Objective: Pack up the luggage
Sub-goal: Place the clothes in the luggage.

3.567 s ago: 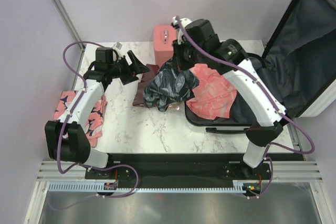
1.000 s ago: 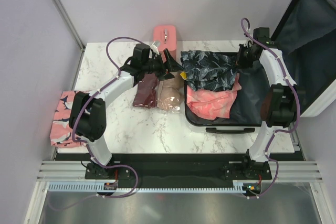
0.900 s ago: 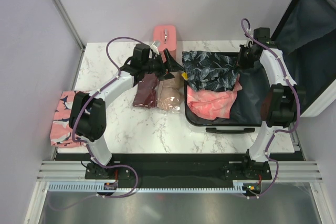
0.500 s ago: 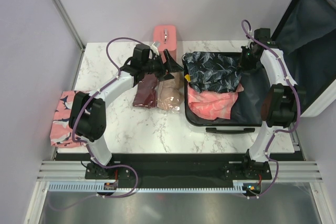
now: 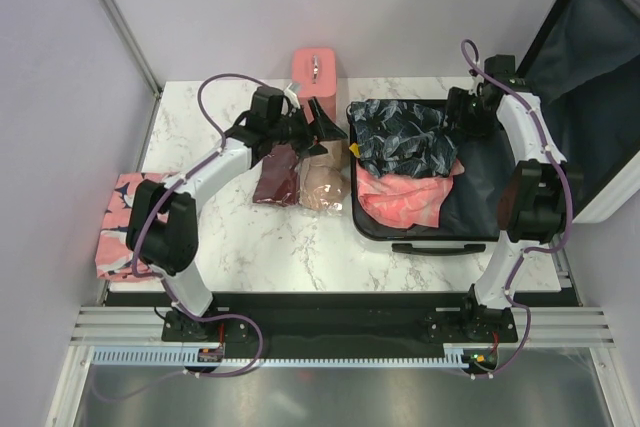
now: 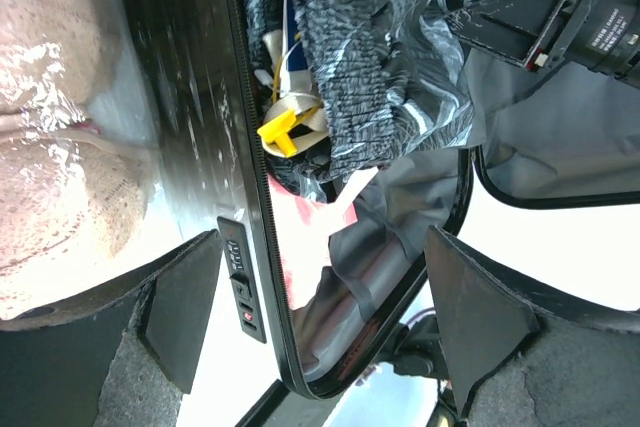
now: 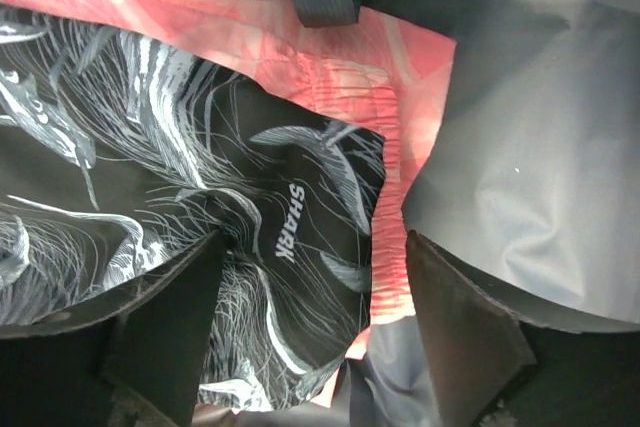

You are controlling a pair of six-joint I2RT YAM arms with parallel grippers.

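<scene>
The luggage point(image 5: 478, 192) lies open at the table's right, its lid point(image 5: 590, 97) standing up. A dark feather-print garment point(image 5: 405, 137) rests in it on a pink garment point(image 5: 400, 197). My right gripper point(image 5: 462, 112) hovers open over the dark garment's right edge. In the right wrist view the gripper point(image 7: 315, 322) is apart from the dark garment point(image 7: 200, 207), the pink garment point(image 7: 330, 67) and the grey lining point(image 7: 540, 147). My left gripper point(image 5: 325, 127) is open above a beige packet point(image 5: 322, 182), beside the luggage's left rim point(image 6: 255, 247). In the left wrist view the gripper point(image 6: 330, 317) holds nothing.
A maroon packet point(image 5: 275, 177) lies left of the beige one. A small pink case point(image 5: 315, 72) stands at the table's back. A pink patterned cloth point(image 5: 120, 222) hangs over the left table edge. A yellow tag point(image 6: 280, 127) pokes out by the luggage's rim.
My right gripper has opened and let go of the dark garment, which has settled into the luggage. The left arm has moved right, towards the luggage.
</scene>
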